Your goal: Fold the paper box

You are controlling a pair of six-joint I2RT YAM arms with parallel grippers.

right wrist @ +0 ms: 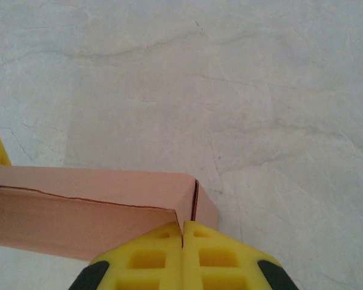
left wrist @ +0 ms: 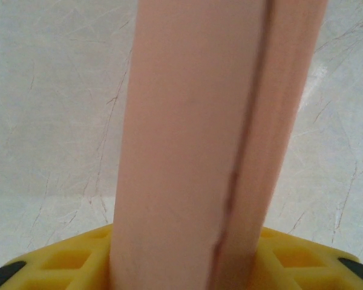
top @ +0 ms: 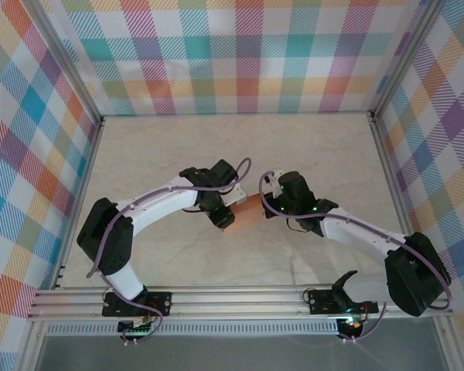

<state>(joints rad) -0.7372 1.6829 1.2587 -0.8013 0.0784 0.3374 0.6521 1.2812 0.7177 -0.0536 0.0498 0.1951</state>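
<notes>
Setting: the table (top: pixel 309 154), a pale marbled top with plaid walls (top: pixel 247 54) on three sides. Both arms reach in to mid-table and meet nose to nose.

Task thing: the paper box (top: pixel 246 215), salmon card in a slim long form, spans the gap between the two wrists at the table's centre. I cannot tell whether it rests on the surface or hangs clear.

The left gripper (top: pixel 220 218) is at the box's left end. In the left wrist view the jaws are partly apart, the box fills the gap and the yellow fingers (left wrist: pixel 66 263) meet each side. How hard it presses on the box, if at all, cannot be judged.

The right gripper (right wrist: pixel 183 234) is at the right end. Its jaws are fully together and the tips meet the box beside a dark seam (right wrist: pixel 194 199) where an end flap meets the wall. It is likely pinching the box's thin card edge.

Hard to read:
- From overhead, the wrists cover both box ends.
- The left wrist view is blurred and the frame cuts the box off at the top.
- In the right wrist view the box runs off the left edge.
</notes>
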